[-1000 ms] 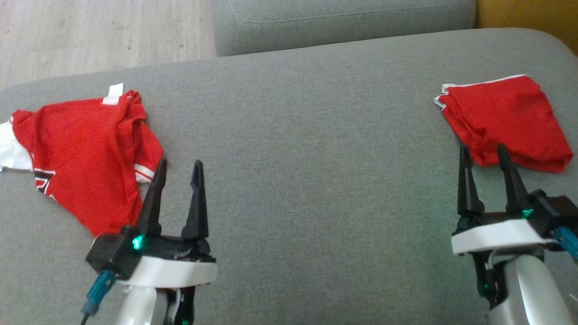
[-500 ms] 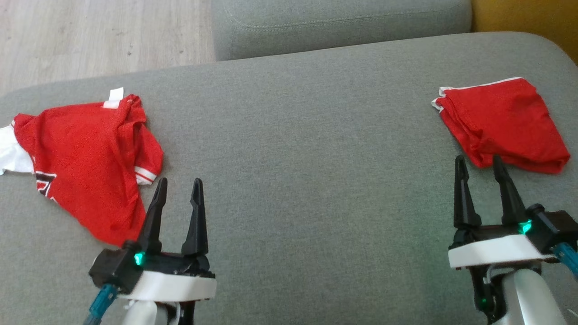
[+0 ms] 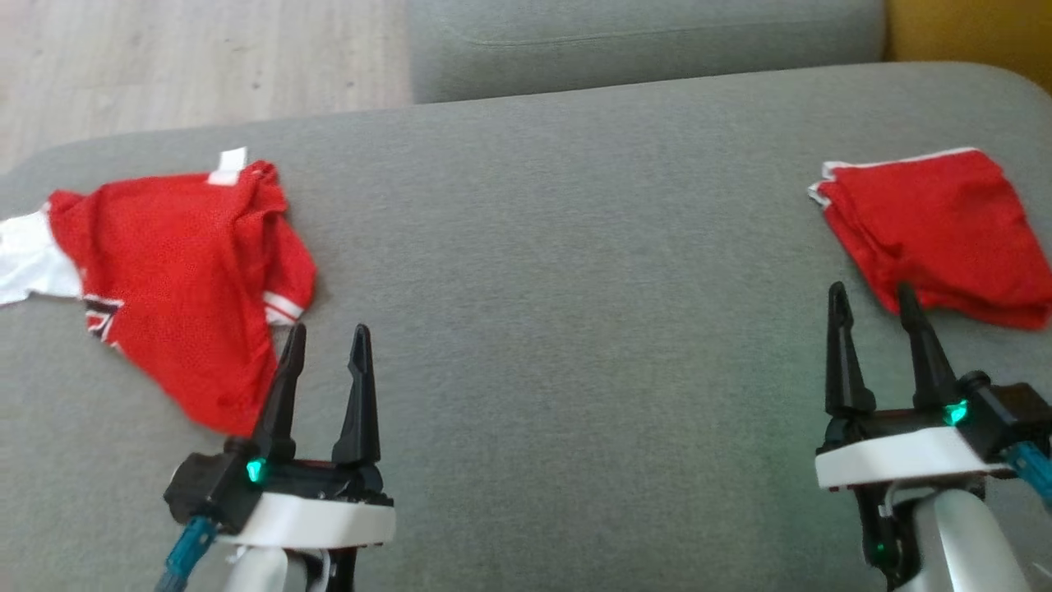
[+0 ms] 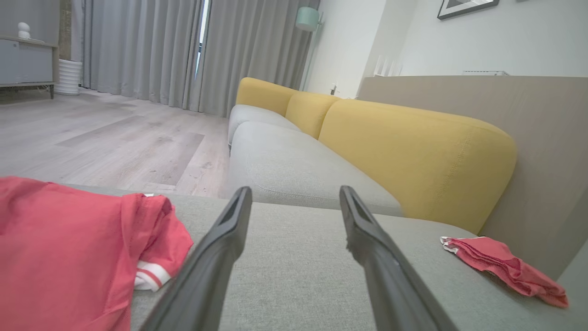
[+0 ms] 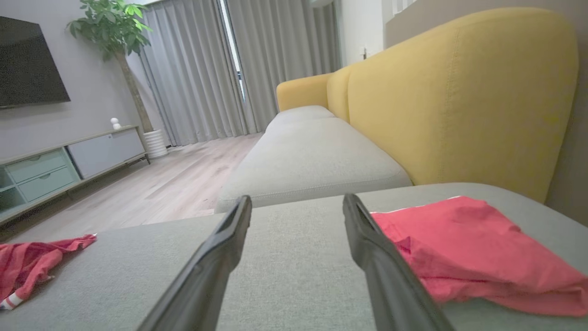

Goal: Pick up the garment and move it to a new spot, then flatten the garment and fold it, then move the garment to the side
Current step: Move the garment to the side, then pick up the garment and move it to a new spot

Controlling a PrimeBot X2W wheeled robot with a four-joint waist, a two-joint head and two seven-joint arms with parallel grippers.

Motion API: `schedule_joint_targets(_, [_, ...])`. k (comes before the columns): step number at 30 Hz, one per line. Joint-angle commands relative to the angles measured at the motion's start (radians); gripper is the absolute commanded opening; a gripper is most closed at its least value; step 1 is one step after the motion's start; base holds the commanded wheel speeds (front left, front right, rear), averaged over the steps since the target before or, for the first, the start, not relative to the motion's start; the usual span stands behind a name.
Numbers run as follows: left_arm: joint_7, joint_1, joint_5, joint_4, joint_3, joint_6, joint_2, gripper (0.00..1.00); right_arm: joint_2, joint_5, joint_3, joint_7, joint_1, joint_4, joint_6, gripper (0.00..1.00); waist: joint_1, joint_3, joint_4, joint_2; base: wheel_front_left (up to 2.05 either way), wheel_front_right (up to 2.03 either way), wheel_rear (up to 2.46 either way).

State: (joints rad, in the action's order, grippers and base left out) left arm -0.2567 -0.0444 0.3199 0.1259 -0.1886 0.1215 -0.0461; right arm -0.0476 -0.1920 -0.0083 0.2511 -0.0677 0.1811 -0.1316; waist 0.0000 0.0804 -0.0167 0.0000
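Note:
A crumpled red garment point(image 3: 181, 271) with white trim lies at the left of the grey cushion point(image 3: 559, 288); it also shows as the garment point(image 4: 55, 248) low left in the left wrist view and as the garment point(image 5: 27, 262) far low left in the right wrist view. My left gripper point(image 3: 327, 329) hovers open just right of its lower edge, fingers empty, seen too as the left gripper point(image 4: 295, 191). A second red garment point(image 3: 945, 222), folded, rests at the cushion's right. My right gripper point(image 3: 871, 288) stands open just short of its near corner, seen again as the right gripper point(image 5: 296, 198), empty.
Behind the cushion sits another grey seat cushion point(image 3: 641, 41), with the yellow backrest point(image 4: 413, 151) along the right. Wooden floor point(image 3: 164, 66) lies beyond the far left edge. The folded garment point(image 5: 468, 248) lies right of my right fingers.
Both grippers have drawn back a little toward me, still open. The head camera has turned slightly, shifting the whole picture rightward. Both garments lie as before.

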Motion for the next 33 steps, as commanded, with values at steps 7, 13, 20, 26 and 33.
schedule_joint_targets(7, [-0.005, -0.032, -0.004, -0.016, 0.024, -0.026, -0.004, 1.00, -0.003, 0.009, 0.063, 0.011, 0.000, -0.019, 0.001, 1.00, 0.0000, -0.032, 0.137, 0.0000, 0.00, 0.00, 0.00])
schedule_joint_targets(13, [-0.005, -0.014, -0.022, -0.010, 0.055, -0.047, -0.004, 1.00, -0.003, 0.005, 0.131, 0.011, 0.019, 0.009, 0.001, 1.00, 0.0000, -0.055, 0.259, 0.0000, 0.00, 0.00, 0.00])
schedule_joint_targets(20, [-0.005, 0.011, -0.034, -0.010, 0.075, -0.048, -0.004, 1.00, -0.003, -0.027, 0.207, 0.011, 0.038, 0.041, 0.001, 1.00, 0.0000, -0.081, 0.369, 0.0000, 0.00, 0.00, 0.00])
schedule_joint_targets(26, [-0.005, 0.024, -0.039, -0.014, 0.097, -0.045, -0.004, 1.00, -0.003, -0.048, 0.255, 0.011, 0.039, 0.058, 0.001, 1.00, 0.0000, -0.089, 0.411, 0.0000, 0.00, 0.00, 0.00])
schedule_joint_targets(33, [-0.005, 0.010, -0.039, -0.026, 0.134, -0.041, -0.004, 1.00, -0.003, -0.042, 0.258, 0.011, 0.023, 0.060, 0.001, 1.00, 0.0000, -0.061, 0.392, 0.0000, 0.00, 0.00, 0.00])
